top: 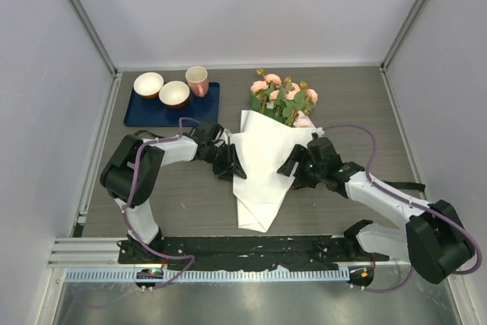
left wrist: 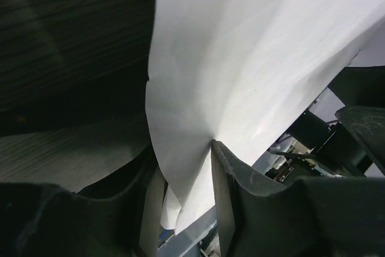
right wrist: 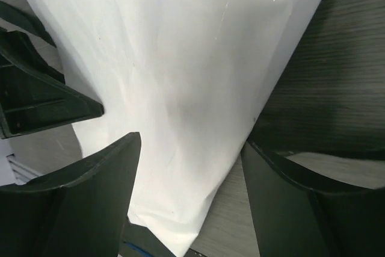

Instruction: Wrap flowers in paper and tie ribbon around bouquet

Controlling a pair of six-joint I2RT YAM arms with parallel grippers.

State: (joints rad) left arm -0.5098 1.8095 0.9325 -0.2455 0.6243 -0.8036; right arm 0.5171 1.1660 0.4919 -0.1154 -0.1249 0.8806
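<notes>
white paper cone (top: 261, 176) passes between the left gripper's (left wrist: 183, 167) narrowly parted fingers; the right gripper's (right wrist: 191, 142) wide fingers straddle it, mid tabletop (top: 365, 112). stems of the one pink rose bunch (top: 283, 97) hidden inside. far-left corner: two cream bowls (top: 148, 84), one pink cup (top: 197, 80).

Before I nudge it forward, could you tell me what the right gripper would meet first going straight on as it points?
Most likely the paper: it lies between the open fingers of the right gripper, so a straight advance should press into it before reaching the left gripper beyond.
</notes>
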